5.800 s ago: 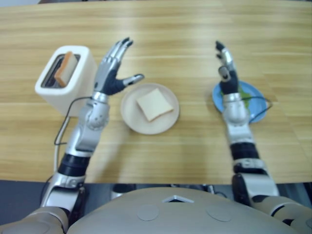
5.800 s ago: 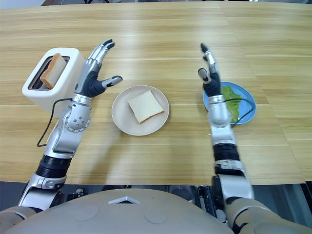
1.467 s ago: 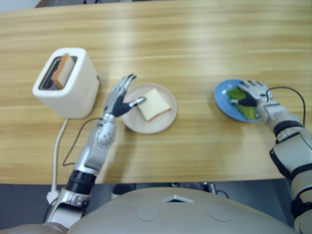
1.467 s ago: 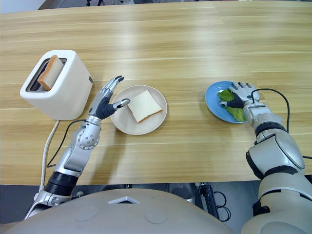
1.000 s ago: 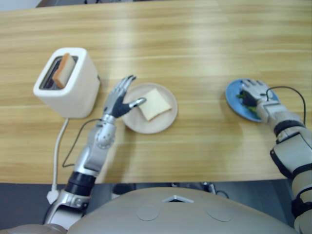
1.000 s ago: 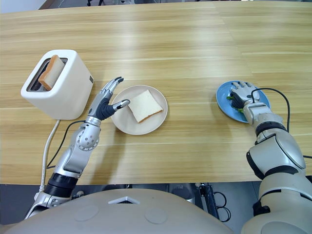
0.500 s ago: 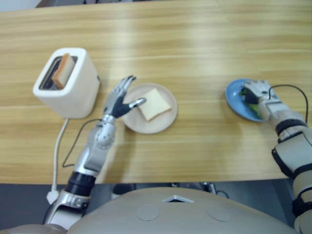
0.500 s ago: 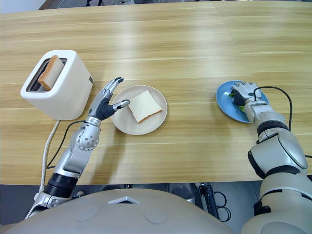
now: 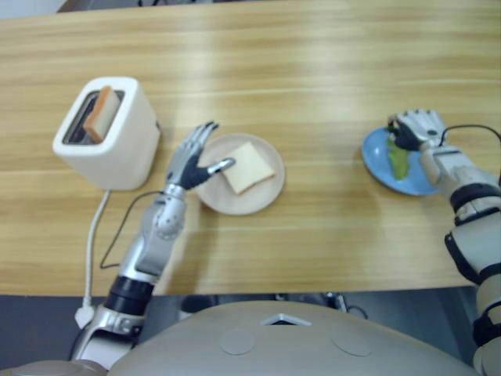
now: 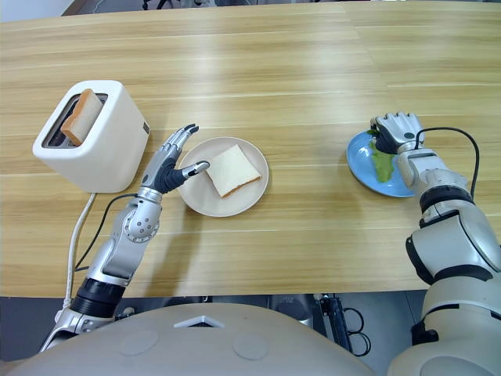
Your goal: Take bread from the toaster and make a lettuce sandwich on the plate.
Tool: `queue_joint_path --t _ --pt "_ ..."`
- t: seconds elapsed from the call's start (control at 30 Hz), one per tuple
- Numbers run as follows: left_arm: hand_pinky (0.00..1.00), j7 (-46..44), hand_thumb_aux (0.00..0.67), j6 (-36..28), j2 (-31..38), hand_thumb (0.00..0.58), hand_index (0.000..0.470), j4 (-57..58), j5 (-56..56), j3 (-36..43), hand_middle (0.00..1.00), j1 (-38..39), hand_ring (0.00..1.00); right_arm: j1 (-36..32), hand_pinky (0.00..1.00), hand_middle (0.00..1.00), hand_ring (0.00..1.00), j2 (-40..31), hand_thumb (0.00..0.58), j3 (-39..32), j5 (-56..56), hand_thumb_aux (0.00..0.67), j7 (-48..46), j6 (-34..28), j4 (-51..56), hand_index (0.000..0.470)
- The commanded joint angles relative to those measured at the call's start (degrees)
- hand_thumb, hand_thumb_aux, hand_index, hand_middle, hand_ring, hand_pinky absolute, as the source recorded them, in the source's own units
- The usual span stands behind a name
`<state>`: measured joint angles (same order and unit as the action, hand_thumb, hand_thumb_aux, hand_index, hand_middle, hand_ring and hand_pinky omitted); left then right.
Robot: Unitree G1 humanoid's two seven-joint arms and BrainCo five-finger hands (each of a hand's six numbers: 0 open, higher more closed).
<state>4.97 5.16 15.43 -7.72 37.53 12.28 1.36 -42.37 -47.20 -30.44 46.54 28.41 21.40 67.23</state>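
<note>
The right robot hand (image 10: 398, 129) is closed on the top end of the lettuce (image 10: 382, 160). The leaf hangs from it over the blue plate (image 10: 357, 163), its long axis running from 12 to 6 o'clock. The target is the bread (image 10: 232, 170) on the beige plate (image 10: 197, 200). It lies at about 9 o'clock from that hand, well apart across bare worktop (image 10: 274, 78), so I judge the carry to be a straight sideways sweep.

The left robot hand (image 10: 168, 164) is open and holds nothing. It sits just beside the beige plate's rim at 9 o'clock and is the nearer hand to the toaster (image 10: 102, 149).

Count:
- Two bread slices, one on the beige plate and one (image 10: 81, 114) upright in the toaster
- One lettuce leaf that I can make out
- Two plates
- One toaster
</note>
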Motion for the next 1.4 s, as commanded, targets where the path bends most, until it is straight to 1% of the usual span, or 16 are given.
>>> queue_joint_path --t 0.03,0.2,0.33,0.5,0.6,0.7,0.87,1.03,1.27,1.4 --pt "0.00 0.25 0.000 -0.27 -0.08 0.000 0.000 0.49 -0.09 0.06 0.00 0.04 0.00 -0.15 1.00 1.00 1.00 -1.44 0.580 2.69 -1.88 0.670 -1.49 1.85 -7.10 0.460" --pt "0.00 1.03 0.000 0.27 -0.41 0.000 0.000 2.55 -0.63 0.04 0.00 -1.04 0.00 3.22 1.00 1.00 1.00 -2.57 0.580 7.37 -4.42 0.670 -6.33 1.37 -25.22 0.460" --pt "0.00 1.85 0.000 0.98 -0.54 0.000 0.000 4.81 -1.30 -0.13 0.00 -2.16 0.00 5.73 1.00 1.00 1.00 -1.76 0.580 10.41 -5.72 0.670 -10.66 -0.30 -35.18 0.460" --pt "0.00 3.11 0.000 2.56 -0.02 0.000 0.000 6.75 -3.38 -1.67 0.00 -3.53 0.00 8.87 1.00 1.00 1.00 2.28 0.580 12.72 -8.39 0.670 -16.69 -1.85 -49.19 0.460" --pt "0.00 3.50 0.000 3.37 0.49 0.000 0.000 7.23 -4.66 -2.99 0.00 -4.29 0.00 10.73 1.00 1.00 1.00 4.90 0.580 13.44 -9.03 0.670 -20.06 -3.15 -55.00 0.460" --pt "0.00 3.66 0.000 4.03 1.20 0.000 0.000 7.01 -5.96 -4.75 0.00 -4.39 0.00 12.56 1.00 1.00 1.00 8.06 0.580 12.71 -8.85 0.670 -23.37 -4.25 -59.65 0.460" --pt "0.00 3.53 0.000 4.33 1.99 0.000 0.000 5.99 -7.00 -6.45 0.00 -4.04 0.00 15.86 1.00 1.00 1.00 11.95 0.580 11.59 -8.03 0.670 -26.65 -4.58 -61.59 0.460" --pt "0.00 3.18 0.000 4.22 2.10 0.000 0.000 5.32 -7.17 -6.76 0.00 -3.59 0.00 17.91 1.00 1.00 1.00 15.10 0.580 8.91 -5.60 0.670 -28.20 -4.08 -59.72 0.460" --pt "0.00 2.57 0.000 3.58 1.62 0.000 0.000 3.78 -6.87 -6.29 0.00 -3.09 0.00 16.88 1.00 1.00 1.00 18.63 0.580 4.97 -2.89 0.670 -27.85 -2.13 -50.35 0.460" --pt "0.00 2.41 0.000 3.47 1.32 0.000 0.000 3.61 -6.73 -5.98 0.00 -2.83 0.00 14.33 1.00 1.00 1.00 21.67 0.580 2.52 -1.91 0.670 -26.59 -0.21 -41.77 0.460"
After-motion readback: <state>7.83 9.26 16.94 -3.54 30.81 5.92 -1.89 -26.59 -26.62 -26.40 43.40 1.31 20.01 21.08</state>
